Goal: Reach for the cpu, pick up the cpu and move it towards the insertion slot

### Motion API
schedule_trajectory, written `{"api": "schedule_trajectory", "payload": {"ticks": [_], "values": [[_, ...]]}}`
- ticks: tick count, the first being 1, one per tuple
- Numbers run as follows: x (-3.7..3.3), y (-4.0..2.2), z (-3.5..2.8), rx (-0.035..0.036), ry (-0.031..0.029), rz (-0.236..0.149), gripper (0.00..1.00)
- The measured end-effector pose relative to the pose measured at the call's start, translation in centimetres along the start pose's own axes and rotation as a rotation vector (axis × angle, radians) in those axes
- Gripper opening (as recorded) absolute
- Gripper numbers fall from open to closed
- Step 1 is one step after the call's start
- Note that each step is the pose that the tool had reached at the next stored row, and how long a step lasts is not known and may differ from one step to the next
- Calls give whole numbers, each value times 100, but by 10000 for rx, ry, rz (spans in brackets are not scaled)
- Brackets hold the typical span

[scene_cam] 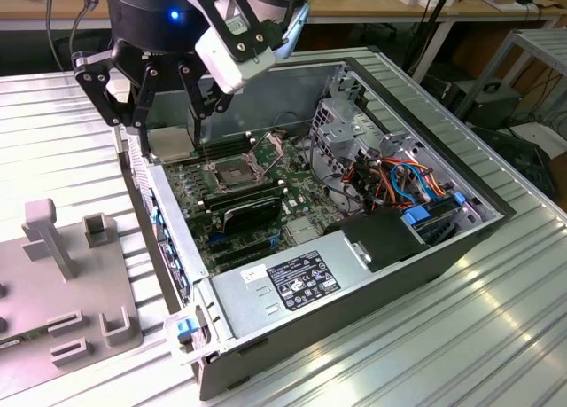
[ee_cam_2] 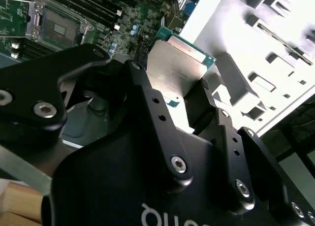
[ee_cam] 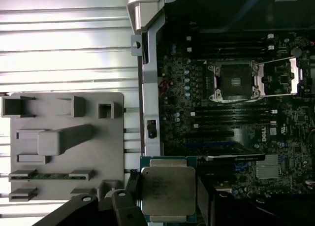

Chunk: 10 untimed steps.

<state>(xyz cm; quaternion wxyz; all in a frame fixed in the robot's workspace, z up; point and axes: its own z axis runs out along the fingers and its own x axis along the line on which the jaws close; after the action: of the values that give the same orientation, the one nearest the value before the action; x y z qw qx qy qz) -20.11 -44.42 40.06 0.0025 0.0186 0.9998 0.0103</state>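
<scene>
My gripper (scene_cam: 168,134) is shut on the cpu (scene_cam: 170,144), a thin square chip with a pale metallic face. I hold it in the air over the open computer case's wall, at the exterior view's left. Both wrist views show the cpu (ee_cam_2: 174,68) (ee_cam: 167,189) flat between the black fingers (ee_cam_2: 140,83). The insertion slot (scene_cam: 232,170) is a square socket with a dark centre and silver frame on the green board. Its metal flap (scene_cam: 270,146) stands open. The insertion slot (ee_cam: 235,80) (ee_cam_2: 56,24) lies a short way off from the held chip, towards the case's inside.
A grey fixture plate (scene_cam: 62,283) with pegs and recesses lies on the ribbed metal table at the exterior view's left. Inside the case are long memory slots (ee_cam: 231,115), a black card (scene_cam: 252,212), a power supply (scene_cam: 301,278), a drive cage (scene_cam: 341,123) and coloured cables (scene_cam: 399,181).
</scene>
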Motion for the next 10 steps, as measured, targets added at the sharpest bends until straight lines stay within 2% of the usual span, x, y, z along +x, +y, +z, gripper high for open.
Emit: {"api": "schedule_trajectory", "payload": {"ticks": [10], "values": [[-73, 14, 1, 94, -3, 14, 55]]}}
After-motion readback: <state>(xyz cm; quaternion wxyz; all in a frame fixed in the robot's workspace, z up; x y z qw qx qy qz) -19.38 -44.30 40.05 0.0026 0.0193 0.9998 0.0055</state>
